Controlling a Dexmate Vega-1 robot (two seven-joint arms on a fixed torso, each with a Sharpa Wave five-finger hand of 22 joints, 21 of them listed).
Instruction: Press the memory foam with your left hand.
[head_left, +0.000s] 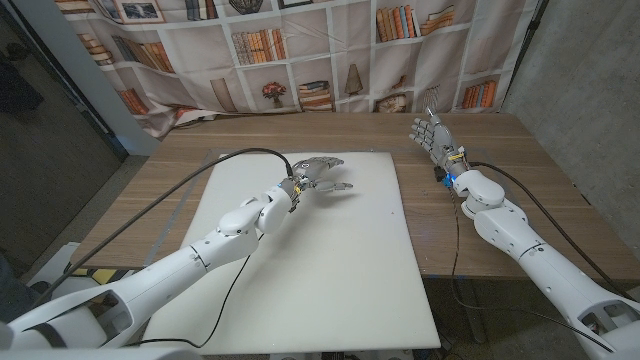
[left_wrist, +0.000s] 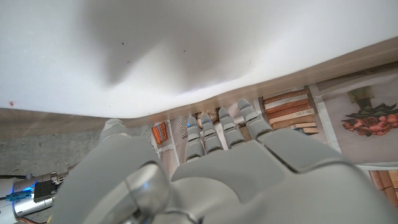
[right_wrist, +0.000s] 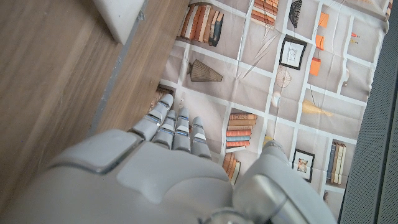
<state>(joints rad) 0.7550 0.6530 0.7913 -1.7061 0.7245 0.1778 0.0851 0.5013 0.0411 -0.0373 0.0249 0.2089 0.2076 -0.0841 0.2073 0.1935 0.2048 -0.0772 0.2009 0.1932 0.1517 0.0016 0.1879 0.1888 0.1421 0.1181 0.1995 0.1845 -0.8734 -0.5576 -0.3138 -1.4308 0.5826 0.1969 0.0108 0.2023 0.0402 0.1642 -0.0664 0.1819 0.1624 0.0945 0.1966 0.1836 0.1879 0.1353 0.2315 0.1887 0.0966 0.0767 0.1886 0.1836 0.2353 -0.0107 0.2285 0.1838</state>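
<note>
- A big white foam (head_left: 320, 260) pad lies flat on the wooden table (head_left: 470, 220). It covers the middle of the table and reaches to the near edge.
- The left hand (head_left: 318, 172) is over the far part of the foam, near its far edge. Its arm comes in from the bottom left and crosses over the foam.
- The left hand's fingers are apart and point to the right. It holds nothing.
- There is a small shadow under this hand on the foam. The hand is just above the foam, not touching it.
- In the left wrist view the palm of the left hand (left_wrist: 230, 168) is close up, and the white foam (left_wrist: 186, 50) is past its fingertips (left_wrist: 214, 121).
- The right hand (head_left: 432, 135) is up over the bare table, right of the foam and well apart from it, near the far right corner.
- The right hand's fingers are spread and point away and to the left. It holds nothing.
- In the right wrist view the right hand (right_wrist: 161, 168) is over the brown wood, and a corner of the foam (right_wrist: 121, 15) shows far off.
- A cloth (head_left: 300, 50) with bookshelves printed on it hangs behind the table.
- A black cable (head_left: 170, 205) runs along the left arm and over the table.
</note>
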